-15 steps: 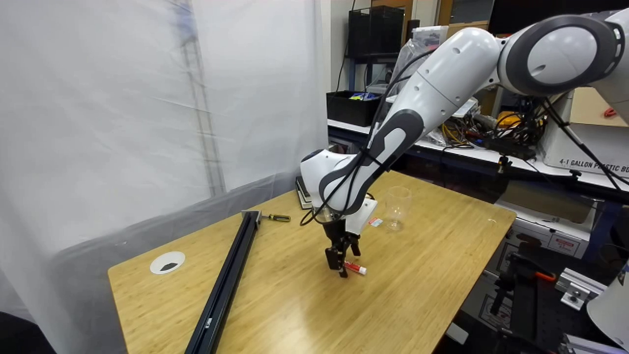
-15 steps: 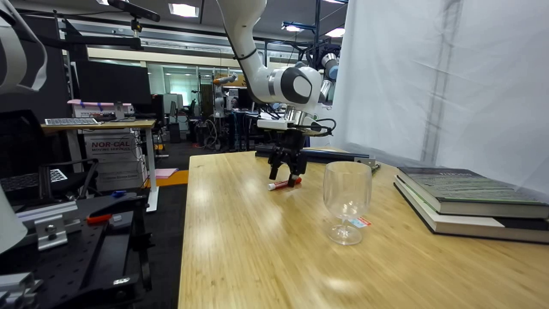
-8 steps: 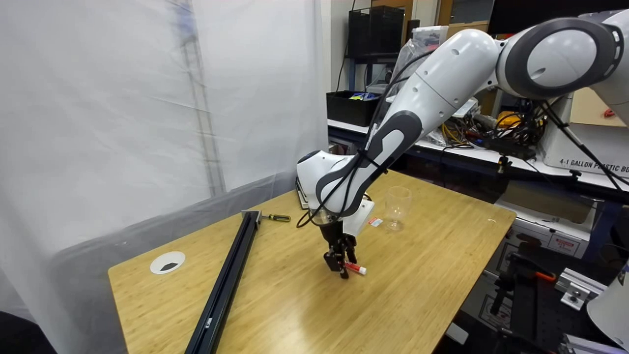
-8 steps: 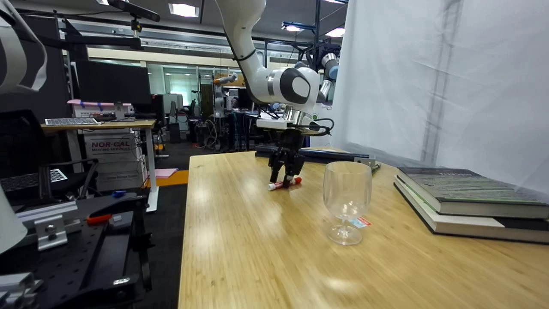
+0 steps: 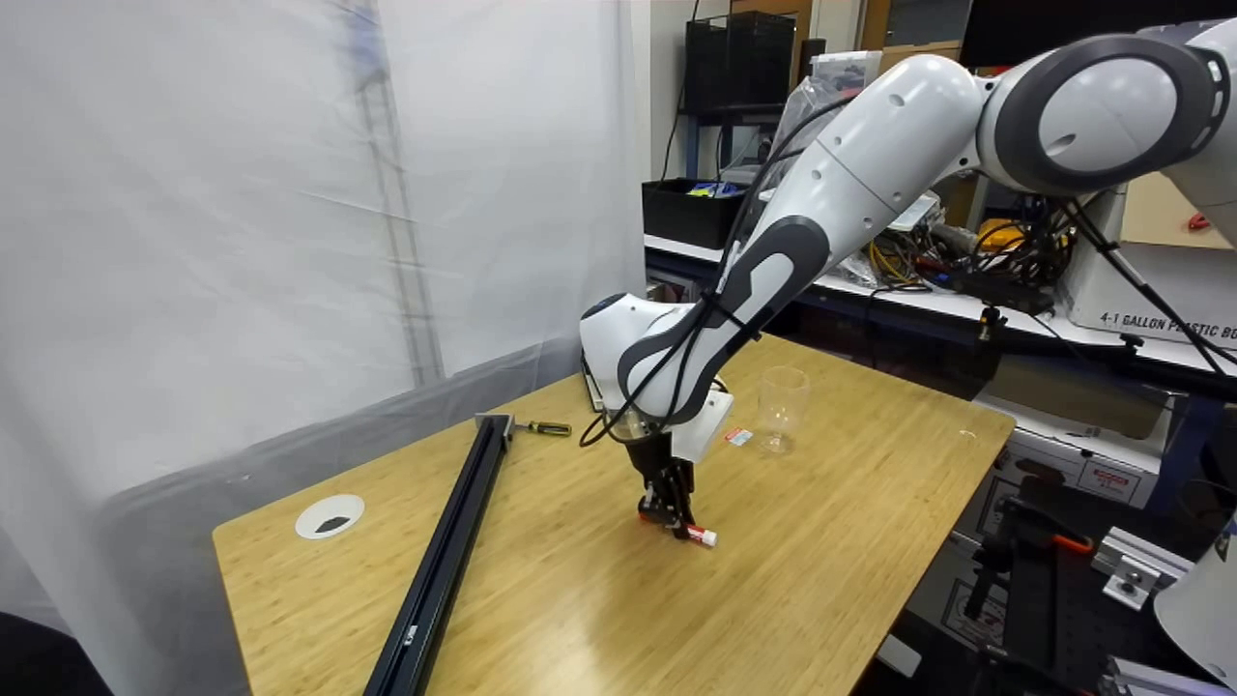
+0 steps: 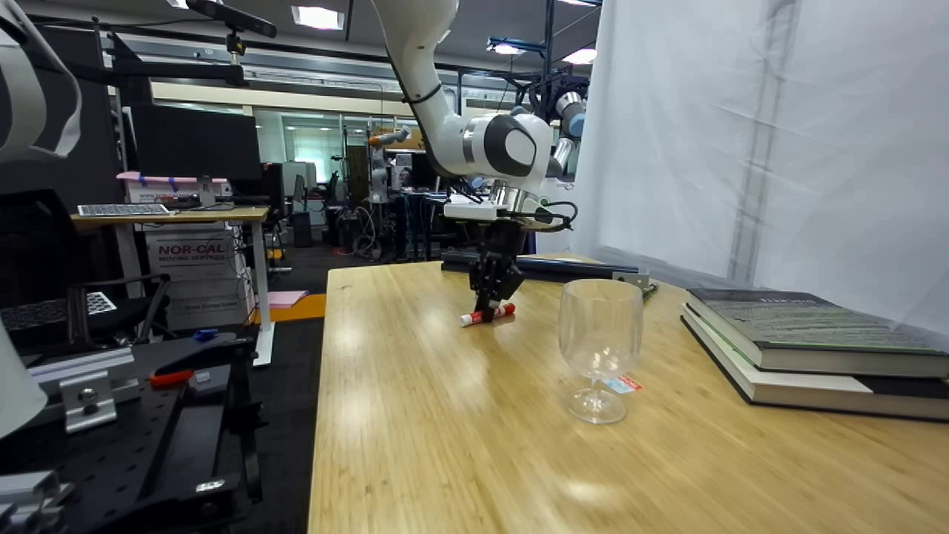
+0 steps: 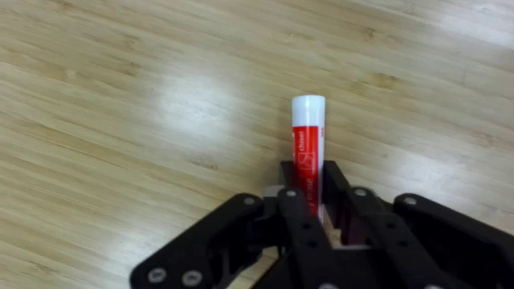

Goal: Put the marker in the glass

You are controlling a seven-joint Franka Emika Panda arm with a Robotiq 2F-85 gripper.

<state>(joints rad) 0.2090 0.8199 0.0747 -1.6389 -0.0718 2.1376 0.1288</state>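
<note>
The end effector (image 7: pixel 308 176) is pinching the red-and-white marker (image 7: pixel 307 140) in the lower middle of the wrist view, black fingers (image 7: pixel 335 180) against both sides of its red barrel, the white end pointing toward the top of the frame. In both exterior views the marker is below the centre of the frame, low at the counter (image 6: pixel 415 445); whether it touches the surface I cannot tell. The clear stemmed glass (image 6: pixel 599 334) stands upright right of centre, well apart from the marker, a small red and pale-blue label (image 6: pixel 624 384) just beside its foot. Two stacked books (image 6: pixel 808 326) lie at the right in an exterior view. A long black bar (image 5: pixel 445 561) runs down the lower left in an exterior view.
</note>
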